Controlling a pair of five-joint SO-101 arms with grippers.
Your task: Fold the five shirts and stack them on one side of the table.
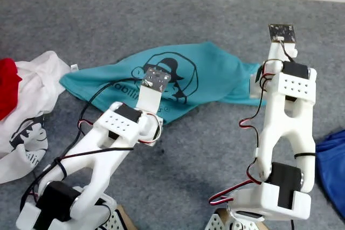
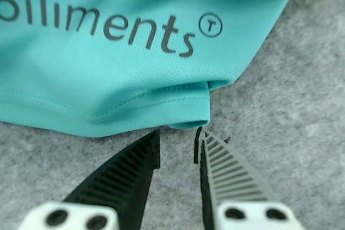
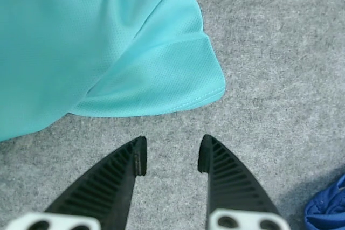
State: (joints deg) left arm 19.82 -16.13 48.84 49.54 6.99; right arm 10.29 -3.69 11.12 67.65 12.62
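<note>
The left gripper [image 2: 178, 133] is seen at bottom ctr of the left wrist view, jaws slightly apart, nothing held. The doubled hem corner of the teal shirt [image 2: 108, 74] lies just above the tips, nearly touching. The right gripper [image 3: 172, 139] is seen at bottom ctr of the right wrist view, jaws wider apart, also empty. The shirt's sleeve end is found upper left there, w/ a strip of bare table [image 3: 280, 79] between it and the tips. The left arm is thus judged nearer for a pinch. In the high view the shirt is spread across mid-frame, long axis approx. left-right. Farther out, a white shirt [image 1: 32, 106] and red shirt [image 1: 6, 87] are bunched at the left edge, a blue shirt [image 1: 331, 165] at the right edge.
</note>
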